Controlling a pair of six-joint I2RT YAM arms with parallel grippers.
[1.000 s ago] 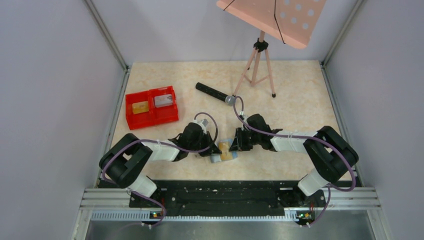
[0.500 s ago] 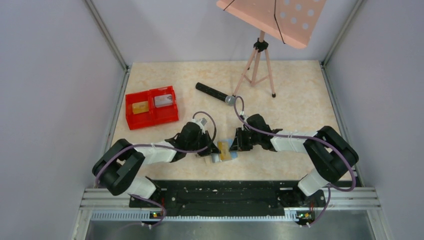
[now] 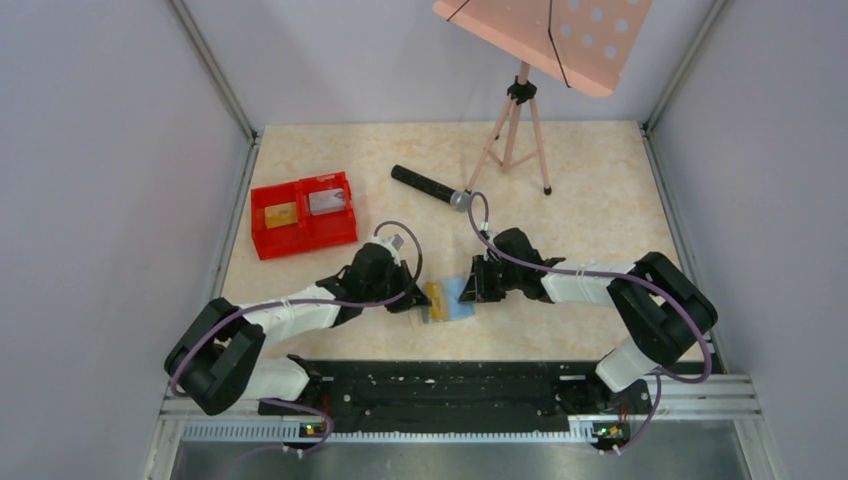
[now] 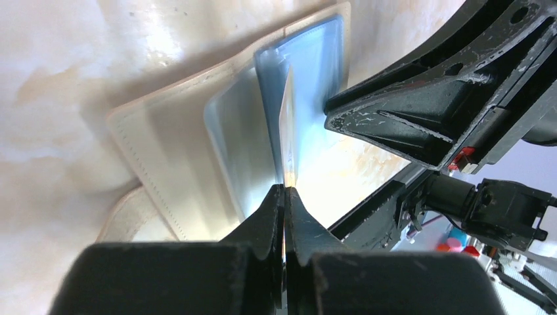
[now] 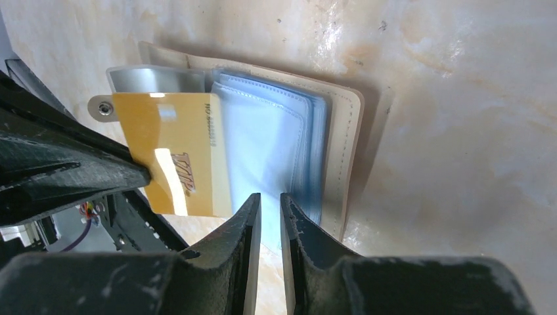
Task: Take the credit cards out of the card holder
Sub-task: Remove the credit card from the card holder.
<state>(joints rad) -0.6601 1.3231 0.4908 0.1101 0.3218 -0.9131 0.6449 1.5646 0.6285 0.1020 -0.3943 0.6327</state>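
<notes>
The light-blue card holder [image 3: 460,299] lies open on the table between the two grippers; its beige cover [image 5: 345,131] and blue sleeves [image 5: 263,147] show in the right wrist view. My left gripper [image 3: 421,301] is shut on a gold credit card [image 5: 174,154], which sticks out mostly clear of the sleeves on the left. That card shows edge-on [image 4: 288,125] above the closed left gripper [image 4: 285,191]. My right gripper [image 5: 269,202] is closed to a narrow gap on a blue sleeve at the holder's right side [image 3: 471,291].
A red two-compartment tray [image 3: 303,238] sits at the back left with a gold card [image 3: 281,214] and a grey card [image 3: 325,201] in it. A black cylinder [image 3: 428,186] and a pink tripod [image 3: 515,130] stand behind the grippers.
My left gripper has stayed shut on the gold card and drawn it left. The left arm's elbow swung left. The right gripper stayed put.
</notes>
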